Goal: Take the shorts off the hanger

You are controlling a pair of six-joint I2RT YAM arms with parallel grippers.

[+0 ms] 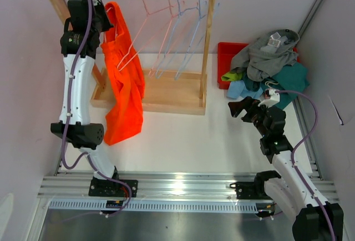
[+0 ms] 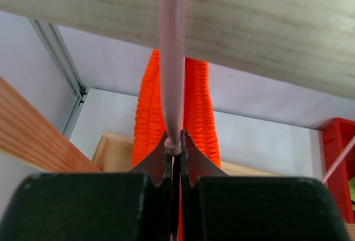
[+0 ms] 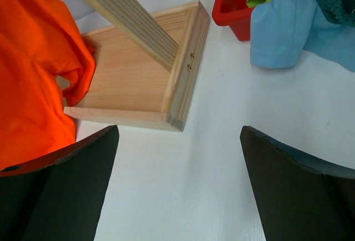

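Orange shorts (image 1: 123,80), the only pair on the wooden rack, hang from a pink wire hanger (image 2: 173,58) at the left end of the rail (image 2: 249,19). Their lower folds spill past the near edge of the rack's base (image 1: 166,91) towards the white worktop (image 1: 183,141).

The left hand (image 2: 175,144) has reached up under the rail and is clamped tight on the neck of that hanger, just below the hook. The wrist view shows the pink wire pinched between the closed jaws, with the gathered orange waistband directly behind. Holding the wire rather than the cloth looks deliberate: it should steady the hanger, or allow it to be lifted off the rail, so the fabric can be drawn free without the whole thing swinging.

The right hand (image 3: 178,141) hovers low over the worktop with its jaws spread wide and nothing between them. It sits between the rack's right front corner and the red tray (image 1: 224,49), apparently ready to take the cloth.

Four other pairs, grey (image 1: 266,55), teal (image 1: 294,77), lime green (image 1: 232,76) and light blue (image 1: 238,90), lie heaped in and over the tray. Several empty hangers (image 1: 187,44) dangle further along the rail, which suggests the job is nearly complete. The risk now appears to be the elastic waist snagging on the hanger's shoulders as it slides off.
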